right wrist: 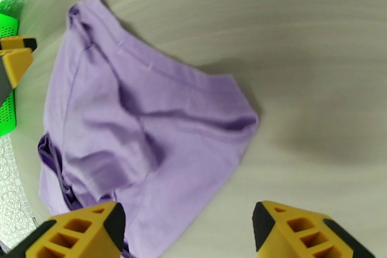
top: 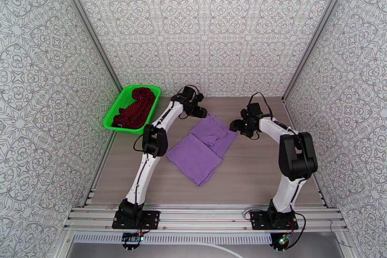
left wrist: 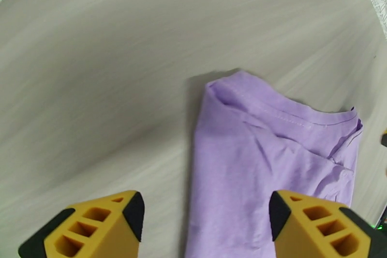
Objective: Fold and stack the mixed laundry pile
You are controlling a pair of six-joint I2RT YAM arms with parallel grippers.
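White walls with grey floral patterning (top: 203, 22) enclosed three sides. The pale grey-brown wood-grain tabletop (top: 251, 176) lay evenly lit.

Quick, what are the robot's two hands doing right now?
Left gripper: open, holding nothing.
Right gripper: open, holding nothing.

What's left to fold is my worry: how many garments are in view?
2. The lavender T-shirt lies at the middle of the table; the dark red garment is in the green basket, far left. Others may hide under it.
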